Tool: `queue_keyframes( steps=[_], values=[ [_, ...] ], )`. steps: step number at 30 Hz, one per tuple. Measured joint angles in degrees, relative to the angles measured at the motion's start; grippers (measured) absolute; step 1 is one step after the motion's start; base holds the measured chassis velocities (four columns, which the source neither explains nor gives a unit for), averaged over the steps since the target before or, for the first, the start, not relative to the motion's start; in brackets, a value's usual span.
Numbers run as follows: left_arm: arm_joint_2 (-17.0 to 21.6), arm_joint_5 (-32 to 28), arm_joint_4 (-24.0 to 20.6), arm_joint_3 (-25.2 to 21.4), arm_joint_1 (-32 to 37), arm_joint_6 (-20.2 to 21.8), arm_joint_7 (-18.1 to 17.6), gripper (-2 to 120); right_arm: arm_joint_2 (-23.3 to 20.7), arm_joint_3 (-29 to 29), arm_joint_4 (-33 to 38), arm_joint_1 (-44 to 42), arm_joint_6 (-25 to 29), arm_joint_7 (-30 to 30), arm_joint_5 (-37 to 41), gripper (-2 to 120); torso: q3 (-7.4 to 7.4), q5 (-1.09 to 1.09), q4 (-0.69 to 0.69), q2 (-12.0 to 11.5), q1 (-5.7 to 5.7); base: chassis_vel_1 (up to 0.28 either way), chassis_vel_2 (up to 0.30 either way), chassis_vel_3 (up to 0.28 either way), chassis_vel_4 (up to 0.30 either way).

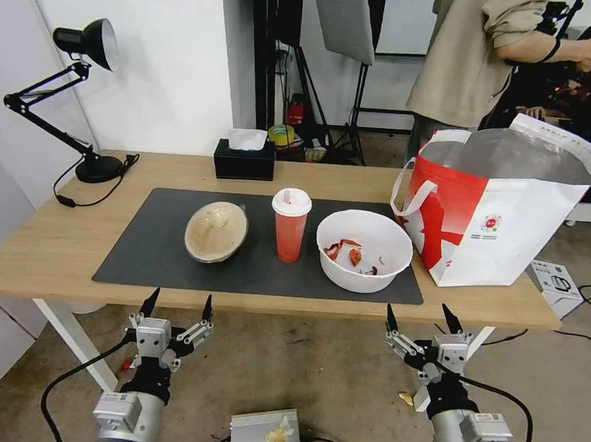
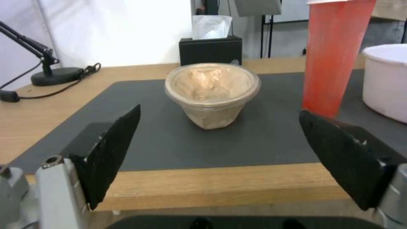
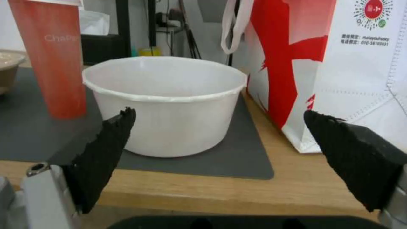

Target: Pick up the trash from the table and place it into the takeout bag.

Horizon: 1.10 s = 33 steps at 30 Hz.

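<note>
On the dark grey mat (image 1: 173,253) nothing's been grabbed yet: beige lidded bowl (image 1: 216,231) at 9 o'clock of the red drink cup (image 1: 290,225), white bowl (image 1: 364,250) at 3, takeout bag (image 1: 496,213) beyond. Left gripper (image 1: 177,304) and right gripper (image 1: 424,317) are held spread wide in front of the table (image 1: 40,245) edge; a reach is probably needed next.

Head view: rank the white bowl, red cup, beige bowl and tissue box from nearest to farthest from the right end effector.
From the right end effector, open in front of the table edge:
1. White bowl, straight ahead.
2. Red cup, mat centre.
3. Beige bowl, mat's left.
4. Tissue box, back edge.
</note>
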Motion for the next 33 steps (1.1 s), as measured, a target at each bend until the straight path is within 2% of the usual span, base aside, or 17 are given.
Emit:
queue_keyframes(
  steps=[20, 22, 23, 25, 26, 27, 29, 30, 33],
  values=[
    [0.2, -0.8, 0.3, -0.5, 0.3, -0.4, 0.1, 100, -0.5, 0.2, 0.0, 0.1, -0.1, -0.1, 0.4, 100, 0.00, 0.00, 0.00, 0.0, 0.00, 0.000, 0.000, 0.000, 0.000],
    [1.8, -4.7, 2.9, -3.7, 1.9, -3.6, 0.6, 100, -4.0, 1.9, -1.3, 0.6, -2.2, -0.8, 2.9, 100, 0.00, 0.00, -0.01, 0.0, 0.00, 0.000, 0.000, 0.000, 0.000],
    [1.8, -4.7, 2.9, -3.7, 1.9, -3.6, 0.6, 100, -4.0, 1.9, -1.3, 0.6, -2.2, -0.8, 2.9, 100, 0.00, 0.00, -0.01, 0.0, 0.00, 0.000, 0.000, 0.000, 0.000],
    [4.2, -10.6, 6.9, -8.4, 4.4, -8.5, 1.4, 100, -9.0, 4.4, -3.0, 1.4, -5.2, -1.8, 6.5, 100, 0.00, 0.01, 0.01, 0.0, 0.00, 0.000, 0.000, 0.000, 0.000],
    [4.7, -12.0, 7.8, -9.6, 5.0, -9.6, 1.5, 100, -11.2, 5.5, -3.8, 1.7, -6.6, -2.3, 8.1, 100, 0.00, 0.01, 0.03, 0.0, 0.00, 0.000, 0.000, 0.000, 0.000],
    [4.7, -12.0, 7.8, -9.6, 5.0, -9.6, 1.5, 100, -11.2, 5.5, -3.8, 1.7, -6.6, -2.3, 8.1, 100, 0.00, 0.01, 0.03, 0.0, 0.00, 0.000, 0.000, 0.000, 0.000],
    [5.1, -14.8, 7.7, -10.2, 5.4, -11.3, 2.6, 100, -15.5, 7.6, -5.3, 2.5, -9.1, -3.2, 11.1, 100, 0.00, -0.02, 0.02, 0.0, 0.00, 0.000, 0.000, 0.000, 0.000],
    [5.2, -15.8, 7.3, -10.3, 5.4, -12.3, 3.4, 100, -17.1, 8.4, -5.7, 2.7, -9.6, -3.7, 12.5, 100, 0.00, 0.04, 0.00, 0.0, 0.00, 0.000, 0.000, 0.000, 0.000],
    [5.0, -16.2, 6.9, -10.3, 5.5, -13.3, 4.0, 100, -18.4, 9.4, -5.4, 2.6, -8.9, -4.5, 13.8, 100, 0.00, 0.00, 0.00, 0.0, 0.00, 0.000, 0.000, 0.000, 0.000]
  ],
)
